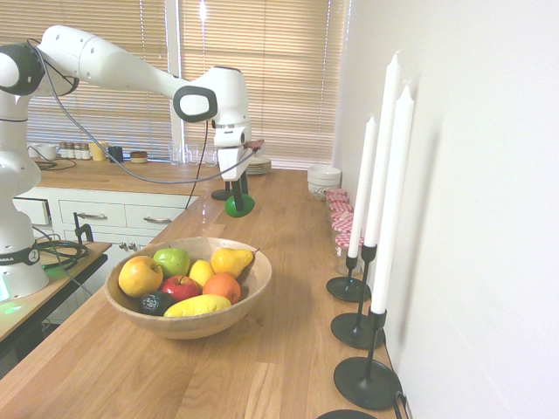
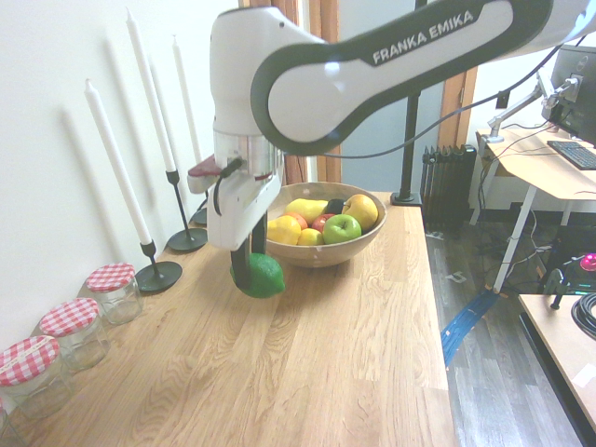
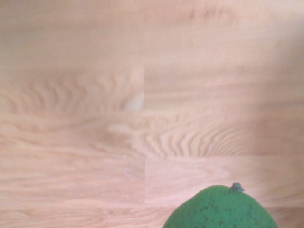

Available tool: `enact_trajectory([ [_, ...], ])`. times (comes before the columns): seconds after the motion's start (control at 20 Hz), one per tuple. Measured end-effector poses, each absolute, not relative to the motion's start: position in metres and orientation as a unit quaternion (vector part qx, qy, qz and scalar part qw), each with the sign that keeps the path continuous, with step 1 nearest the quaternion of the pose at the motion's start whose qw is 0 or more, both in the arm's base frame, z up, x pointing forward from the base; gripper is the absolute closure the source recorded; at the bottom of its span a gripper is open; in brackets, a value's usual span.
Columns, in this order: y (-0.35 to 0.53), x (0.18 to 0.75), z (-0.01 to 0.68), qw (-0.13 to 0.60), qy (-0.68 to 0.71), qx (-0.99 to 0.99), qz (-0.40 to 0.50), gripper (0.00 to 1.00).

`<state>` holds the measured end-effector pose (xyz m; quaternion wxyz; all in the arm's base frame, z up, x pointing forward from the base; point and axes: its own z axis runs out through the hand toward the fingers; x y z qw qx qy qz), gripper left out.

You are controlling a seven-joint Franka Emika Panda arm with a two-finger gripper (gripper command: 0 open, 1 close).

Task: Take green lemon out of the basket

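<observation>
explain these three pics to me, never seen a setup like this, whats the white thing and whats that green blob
The white thing is a robot arm with a two-finger gripper at its end. Two pictures come from cameras standing at opposite ends of a long wooden counter; the third comes from a camera on the arm's wrist, looking straight down at the wood.

The green blob is the green lemon. The gripper is closed around it, well above the counter and clear of the basket. The basket holds more fruit: a green apple, a red apple, a pear and others. Along the wall stand white candles in black holders and jars with checked lids.
</observation>
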<state>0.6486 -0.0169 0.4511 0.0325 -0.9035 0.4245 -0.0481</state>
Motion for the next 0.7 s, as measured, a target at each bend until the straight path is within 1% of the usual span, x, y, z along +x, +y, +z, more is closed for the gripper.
enact_trajectory([
  [0.25,0.001,0.646,0.407,0.028,0.423,-0.905,-0.036,1.0],
  [0.55,-0.004,0.643,0.36,0.021,0.43,-0.902,-0.025,1.0],
  [0.7,-0.006,0.646,0.358,0.023,0.431,-0.902,-0.03,1.0],
])
